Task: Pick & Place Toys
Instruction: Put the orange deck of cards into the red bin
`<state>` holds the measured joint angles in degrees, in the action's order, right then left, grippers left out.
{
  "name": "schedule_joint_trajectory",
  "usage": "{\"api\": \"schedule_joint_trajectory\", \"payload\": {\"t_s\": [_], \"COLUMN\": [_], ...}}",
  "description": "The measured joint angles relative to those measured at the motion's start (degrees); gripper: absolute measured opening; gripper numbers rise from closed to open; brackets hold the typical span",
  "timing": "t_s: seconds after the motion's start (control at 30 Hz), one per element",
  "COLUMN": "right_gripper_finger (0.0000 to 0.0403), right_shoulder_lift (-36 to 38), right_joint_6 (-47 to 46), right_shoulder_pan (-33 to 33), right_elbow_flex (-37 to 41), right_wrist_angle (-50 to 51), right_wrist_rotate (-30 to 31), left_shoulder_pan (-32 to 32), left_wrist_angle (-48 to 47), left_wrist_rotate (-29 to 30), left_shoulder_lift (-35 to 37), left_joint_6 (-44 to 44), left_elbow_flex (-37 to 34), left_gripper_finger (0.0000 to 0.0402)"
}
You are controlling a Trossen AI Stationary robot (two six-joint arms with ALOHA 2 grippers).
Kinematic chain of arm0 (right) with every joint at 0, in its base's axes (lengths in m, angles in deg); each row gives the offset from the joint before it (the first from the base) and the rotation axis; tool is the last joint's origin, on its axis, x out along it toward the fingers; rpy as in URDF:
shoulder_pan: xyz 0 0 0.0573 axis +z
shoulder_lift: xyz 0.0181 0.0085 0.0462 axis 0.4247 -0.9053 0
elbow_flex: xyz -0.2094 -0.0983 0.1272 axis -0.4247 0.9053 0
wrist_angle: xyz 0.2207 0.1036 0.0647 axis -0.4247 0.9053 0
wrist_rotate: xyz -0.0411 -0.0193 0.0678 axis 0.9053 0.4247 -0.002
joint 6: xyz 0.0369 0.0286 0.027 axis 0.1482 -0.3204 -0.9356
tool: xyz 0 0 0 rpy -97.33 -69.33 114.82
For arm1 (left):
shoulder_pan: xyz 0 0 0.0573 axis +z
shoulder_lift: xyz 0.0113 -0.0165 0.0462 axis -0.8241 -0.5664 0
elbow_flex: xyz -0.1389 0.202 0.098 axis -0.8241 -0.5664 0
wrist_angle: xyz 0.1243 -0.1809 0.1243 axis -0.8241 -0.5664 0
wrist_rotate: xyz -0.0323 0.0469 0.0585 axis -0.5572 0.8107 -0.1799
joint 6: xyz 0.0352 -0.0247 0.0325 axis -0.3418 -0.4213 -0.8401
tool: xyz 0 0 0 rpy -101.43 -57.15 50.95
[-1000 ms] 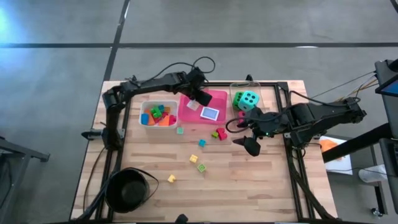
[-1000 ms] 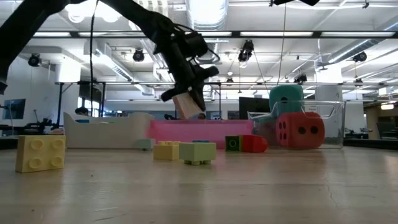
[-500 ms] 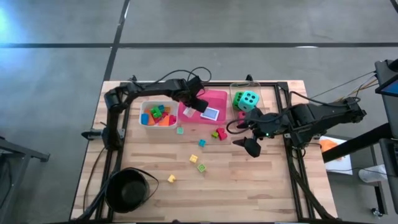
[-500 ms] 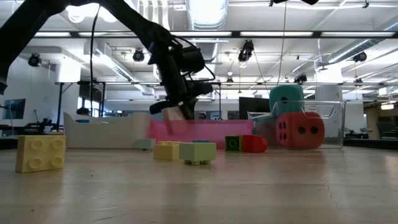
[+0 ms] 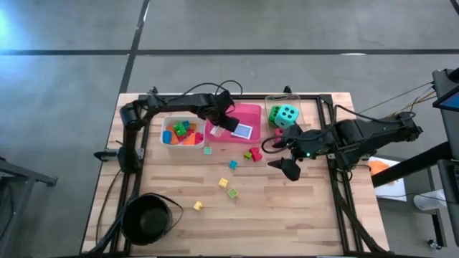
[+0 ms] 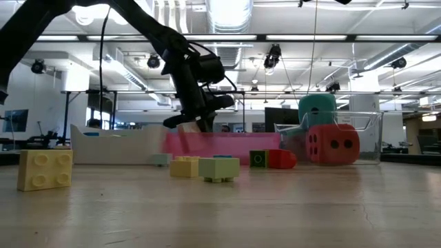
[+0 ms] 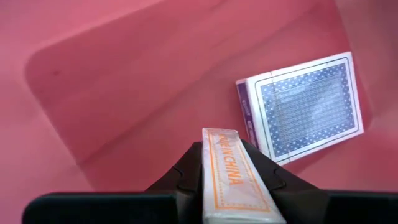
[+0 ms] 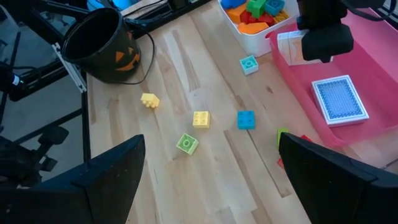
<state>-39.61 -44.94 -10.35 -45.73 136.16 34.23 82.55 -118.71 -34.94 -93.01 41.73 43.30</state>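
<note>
Three dice (image 5: 285, 115), two card packs (image 5: 244, 131), three trays (image 5: 240, 115), perhaps eight loose blocks (image 5: 223, 183).

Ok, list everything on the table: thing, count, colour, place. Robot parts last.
Pink tray: one, far middle.
Blue-backed card deck: one, flat in the pink tray.
Orange-edged card deck: one, held over the pink tray.
White tray: one, left of pink, full of mixed small blocks.
Clear tray: one, right of pink.
Green die: one, in the clear tray.
Red die: one, in the clear tray.
Loose blocks: about seven, mid-table, e.g. yellow block.
Black bucket: one, near left.
Left gripper: shut on the deck.
Right gripper: open, right of the loose blocks.
</note>
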Motion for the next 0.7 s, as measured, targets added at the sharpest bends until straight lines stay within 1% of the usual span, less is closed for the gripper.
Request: {"api": "schedule_joint_trajectory", "payload": {"t_s": [0.17, 0.37, 0.7], "right_gripper_finger": [0.0362, 0.0362, 0.0362], "right_shoulder_lift": [0.0, 0.0, 0.0], "right_joint_6": [-0.04, -0.02, -0.02], "right_shoulder_pan": [0.0, 0.0, 0.0], "right_elbow_flex": [0.0, 0.0, 0.0], "right_wrist_angle": [0.01, 0.04, 0.09], "right_wrist_rotate": [-0.09, -0.09, -0.08], "left_shoulder_pan": [-0.11, -0.45, -0.6], "left_wrist_angle": [0.13, -0.31, -0.22], "left_wrist_rotate": [0.41, 0.43, 0.93], "left_shoulder_lift": [0.12, 0.11, 0.03], "left_joint_6": [0.26, -2.22, -3.42], "left_elbow_flex": [-0.9, -1.01, -1.05], "left_gripper_finger": [0.0062, 0.0062, 0.0062]}}
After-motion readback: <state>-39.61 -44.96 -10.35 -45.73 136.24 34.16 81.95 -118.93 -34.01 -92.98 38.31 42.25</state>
